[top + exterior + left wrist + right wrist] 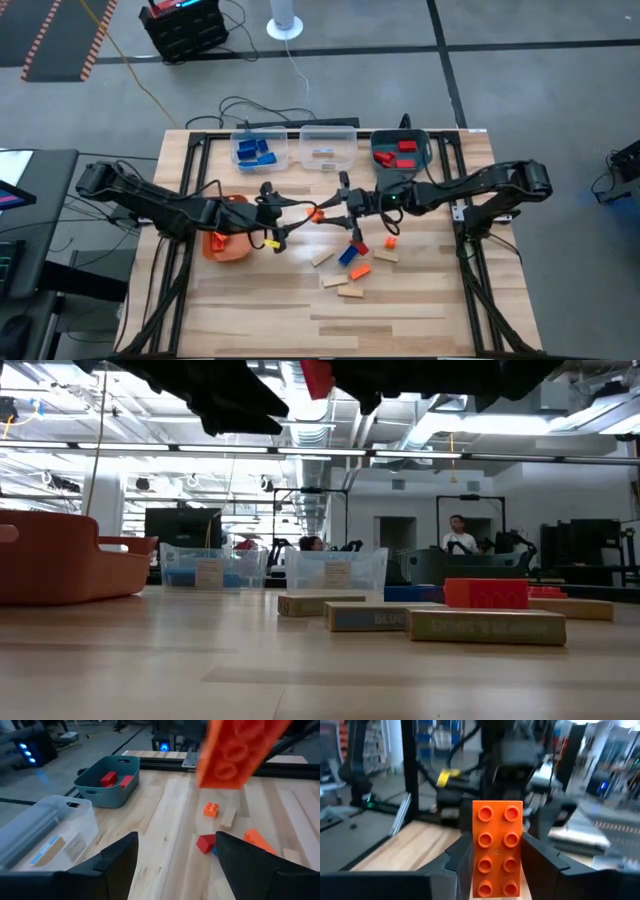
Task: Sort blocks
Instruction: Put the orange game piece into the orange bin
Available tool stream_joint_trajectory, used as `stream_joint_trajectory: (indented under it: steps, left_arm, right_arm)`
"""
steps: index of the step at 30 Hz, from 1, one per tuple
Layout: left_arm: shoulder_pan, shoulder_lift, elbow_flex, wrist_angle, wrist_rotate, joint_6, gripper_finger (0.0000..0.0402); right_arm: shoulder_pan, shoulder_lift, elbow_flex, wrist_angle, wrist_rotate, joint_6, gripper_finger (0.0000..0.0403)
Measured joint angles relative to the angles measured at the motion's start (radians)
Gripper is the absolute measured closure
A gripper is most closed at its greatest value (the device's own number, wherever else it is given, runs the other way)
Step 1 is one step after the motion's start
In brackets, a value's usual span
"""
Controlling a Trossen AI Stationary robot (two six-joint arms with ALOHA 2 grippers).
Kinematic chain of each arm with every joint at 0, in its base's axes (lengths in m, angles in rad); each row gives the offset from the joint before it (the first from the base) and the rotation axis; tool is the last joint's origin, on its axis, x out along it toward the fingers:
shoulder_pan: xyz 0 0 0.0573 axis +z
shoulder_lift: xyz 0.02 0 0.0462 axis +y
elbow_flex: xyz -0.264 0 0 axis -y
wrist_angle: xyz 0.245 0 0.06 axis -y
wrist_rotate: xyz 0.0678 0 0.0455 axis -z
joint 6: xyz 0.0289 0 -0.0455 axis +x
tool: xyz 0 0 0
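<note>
- Above the middle of the tabletop, just in front of the clear bin, the two arms meet tip to tip with an orange brick between them.
- The right gripper has its fingers clamped on the lower part of that brick; the right wrist view shows it standing up from the fingers, studs facing the camera, two columns of four.
- The brick's long axis stands roughly upright, across the line of the fingers, its free end pointing up.
- The left gripper has its fingers apart and holds nothing; in the left wrist view the brick hangs tilted ahead of them, not yet between them.
- My reading is a handover, or a carry, toward the orange bin beside the left arm.
- To do it well, the left fingers should close on the free upper half, across the narrow width, clear of the right fingers.
- The right fingers ought to let go only once that grip is firm, otherwise the brick could drop among the loose blocks lying on the tabletop in front of the clear bin.
- Left of the clear bin, the blue-filled bin holds blue pieces; right of it, the teal bin holds red ones.
</note>
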Motion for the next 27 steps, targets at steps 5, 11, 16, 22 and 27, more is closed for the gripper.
stream_joint_trajectory:
  steps: [5, 11, 16, 22, 27]
  left_arm:
    - [0.002, 0.0, 0.0, 0.035, 0.005, 0.033, 0.0145]
    - [0.002, 0.066, 0.0, 0.223, 0.017, 0.156, 0.0145]
    - [0.006, 0.138, 0.0, 0.453, 0.009, 0.282, 0.0145]
    - [0.006, 0.201, 0.053, 0.526, 0.008, 0.357, 0.0145]
    - [0.017, 0.229, 0.096, 0.524, 0.006, 0.362, 0.015]
  right_arm:
    - [-0.003, 0.007, 0.027, 0.043, 0.006, -0.034, 0.0236]
    - [-0.002, 0.006, 0.028, 0.141, 0.005, -0.037, 0.0236]
    - [0.0, 0.006, 0.028, 0.144, 0.005, -0.032, 0.0236]
    - [0.0, 0.006, 0.028, 0.122, 0.005, -0.038, 0.0236]
    - [-0.001, 0.006, 0.028, 0.099, 0.005, -0.062, 0.0236]
